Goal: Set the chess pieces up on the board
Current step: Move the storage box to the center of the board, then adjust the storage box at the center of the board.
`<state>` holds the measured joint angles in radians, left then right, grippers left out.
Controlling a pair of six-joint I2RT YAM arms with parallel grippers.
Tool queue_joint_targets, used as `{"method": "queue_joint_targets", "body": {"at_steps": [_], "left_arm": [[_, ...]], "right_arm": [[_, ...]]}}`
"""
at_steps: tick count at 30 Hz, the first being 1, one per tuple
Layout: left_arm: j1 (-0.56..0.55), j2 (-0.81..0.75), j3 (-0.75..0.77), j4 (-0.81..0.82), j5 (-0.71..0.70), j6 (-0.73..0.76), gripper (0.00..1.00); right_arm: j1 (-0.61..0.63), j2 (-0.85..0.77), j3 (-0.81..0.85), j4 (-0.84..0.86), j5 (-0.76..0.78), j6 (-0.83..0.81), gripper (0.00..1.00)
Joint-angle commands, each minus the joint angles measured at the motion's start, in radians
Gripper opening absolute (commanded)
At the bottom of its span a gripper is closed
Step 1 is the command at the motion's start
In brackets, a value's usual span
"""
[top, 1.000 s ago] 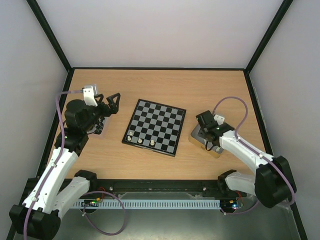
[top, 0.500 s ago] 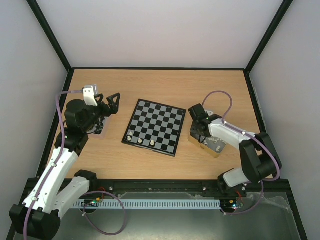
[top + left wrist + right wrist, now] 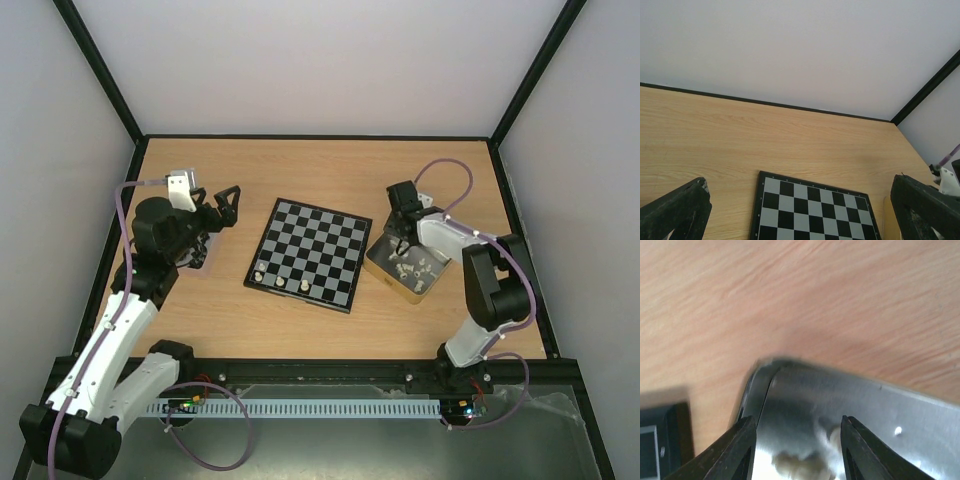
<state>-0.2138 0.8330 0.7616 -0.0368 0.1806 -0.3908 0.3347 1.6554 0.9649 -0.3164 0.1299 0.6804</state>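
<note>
Wooden table enclosed by pale walls, with black frame bars at the corners. A silvery tin lies near the table's right edge, about midway between its far and near edges and turned at an angle to them. A white slotted cable duct runs along the near edge.

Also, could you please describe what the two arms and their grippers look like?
Both the left arm and right arm have white links and bulky black joints. A thin purple cable loops along each. The left gripper and right gripper have black, wedge-shaped fingers. A small white block sits on the left wrist.
</note>
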Motion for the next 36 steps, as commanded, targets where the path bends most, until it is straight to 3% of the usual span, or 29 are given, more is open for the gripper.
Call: {"method": "queue_joint_targets", "body": {"at_steps": [1,14,25,31,36], "left_arm": [[-0.001,0.002,-0.002,0.005,-0.015,0.018,0.99],[0.0,-0.002,-0.002,0.007,-0.006,0.015,0.99],[-0.002,-0.002,-0.002,0.014,0.017,0.009,0.99],[-0.002,-0.001,-0.002,0.016,0.028,0.005,0.99],[-0.002,-0.003,-0.003,0.018,0.026,0.004,0.99]], "right_arm": [[-0.066,0.044,0.05,0.071,0.055,0.012,0.47],[-0.187,-0.005,-0.018,0.02,0.16,0.012,0.48],[-0.158,-0.257,-0.142,-0.079,-0.312,-0.113,0.62],[-0.053,-0.36,-0.202,-0.164,-0.343,-0.1,0.7],[-0.031,-0.36,-0.235,-0.171,-0.33,-0.099,0.66]]}}
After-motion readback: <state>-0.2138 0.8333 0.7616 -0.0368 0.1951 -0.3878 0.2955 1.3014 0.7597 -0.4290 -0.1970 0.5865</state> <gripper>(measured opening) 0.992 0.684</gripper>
